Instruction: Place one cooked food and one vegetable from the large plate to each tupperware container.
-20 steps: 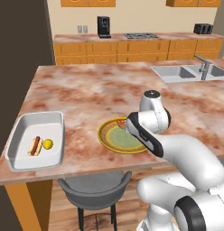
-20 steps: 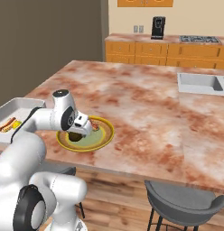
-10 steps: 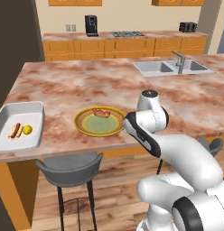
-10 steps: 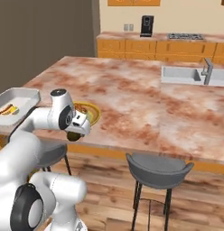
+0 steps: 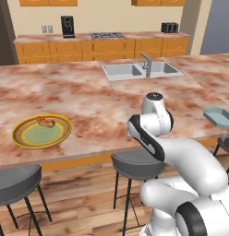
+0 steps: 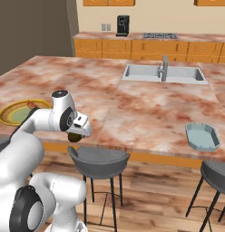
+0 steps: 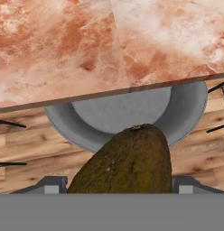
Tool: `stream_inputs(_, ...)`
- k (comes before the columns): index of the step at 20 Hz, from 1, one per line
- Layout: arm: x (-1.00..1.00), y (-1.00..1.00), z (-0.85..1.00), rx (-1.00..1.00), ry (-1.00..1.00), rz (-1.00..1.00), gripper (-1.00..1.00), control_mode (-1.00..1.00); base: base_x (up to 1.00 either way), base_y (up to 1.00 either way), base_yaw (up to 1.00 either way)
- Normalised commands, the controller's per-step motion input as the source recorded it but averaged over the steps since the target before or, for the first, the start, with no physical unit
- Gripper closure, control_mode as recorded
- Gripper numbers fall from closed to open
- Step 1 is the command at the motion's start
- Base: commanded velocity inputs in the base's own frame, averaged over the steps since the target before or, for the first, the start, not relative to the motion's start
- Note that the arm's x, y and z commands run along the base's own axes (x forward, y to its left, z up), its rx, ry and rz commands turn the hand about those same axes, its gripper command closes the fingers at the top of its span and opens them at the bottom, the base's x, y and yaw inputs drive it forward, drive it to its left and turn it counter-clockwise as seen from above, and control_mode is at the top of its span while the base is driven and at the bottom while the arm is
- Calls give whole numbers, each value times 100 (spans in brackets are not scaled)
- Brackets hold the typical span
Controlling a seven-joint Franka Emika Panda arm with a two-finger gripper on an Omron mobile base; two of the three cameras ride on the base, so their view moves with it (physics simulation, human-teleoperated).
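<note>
A: What is held in the gripper (image 7: 118, 189)?

B: An avocado (image 7: 127, 162), dark green-brown and rough-skinned, is clamped between the two fingers; in the right base view it is seen as a dark lump (image 6: 75, 137) under the hand.

A: Where is the gripper placed?

B: It is held at the near edge of the counter (image 5: 93, 106), above a grey stool (image 7: 127, 110) that is seen directly below in the hand view.

A: And the large plate?

B: The plate (image 5: 42, 131), yellow-rimmed with a pale green centre, is set on the counter well to the left of the arm. A piece of reddish cooked food (image 5: 45, 122) is left on its far side.

A: Is a tub seen?

B: A pale blue-grey container (image 6: 202, 136) is placed near the counter's right edge, well apart from the gripper. Its inside appears bare.

A: What else is on the counter?

B: A sink (image 5: 140, 70) with a tap is built in further back.
</note>
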Motion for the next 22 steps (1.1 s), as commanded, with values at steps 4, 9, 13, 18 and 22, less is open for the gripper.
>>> stream_inputs(4,0,0,0,0,0,0,100,100,0,-100,-5)
stream_inputs(9,0,0,0,0,0,0,100,100,54,-100,0)
stream_inputs(13,0,0,0,0,0,0,100,100,62,-100,0)
stream_inputs(18,0,0,0,0,0,0,100,100,10,-100,-13)
stream_inputs(22,0,0,0,0,0,0,100,100,5,-32,-5)
